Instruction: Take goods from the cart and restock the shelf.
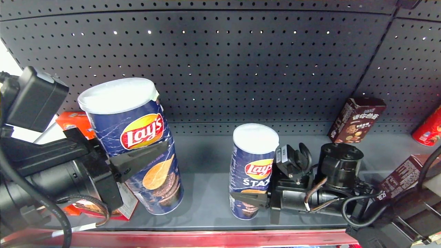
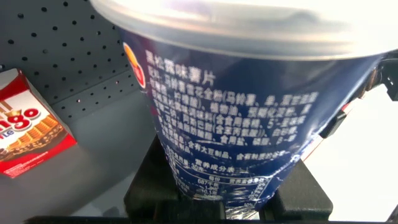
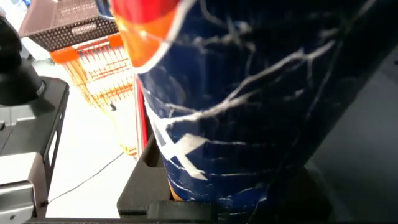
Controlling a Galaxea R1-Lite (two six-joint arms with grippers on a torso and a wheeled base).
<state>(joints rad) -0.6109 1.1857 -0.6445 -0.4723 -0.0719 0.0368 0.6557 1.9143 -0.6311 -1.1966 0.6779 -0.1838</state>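
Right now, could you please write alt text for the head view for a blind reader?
Each pincer holds a blue chip can on a grey shelf: left pincer the left can, right pincer the right can. A red box and brown box sit behind.

The left can (image 1: 137, 148) and right can (image 1: 253, 172) have glossy, creased printed wraps, each under a frosted, matt plastic lid (image 1: 119, 94). The pegboard (image 1: 220, 69) and shelf (image 1: 206, 193) look like matt, dark painted metal. The brown box (image 1: 356, 120) is glossy cardboard.
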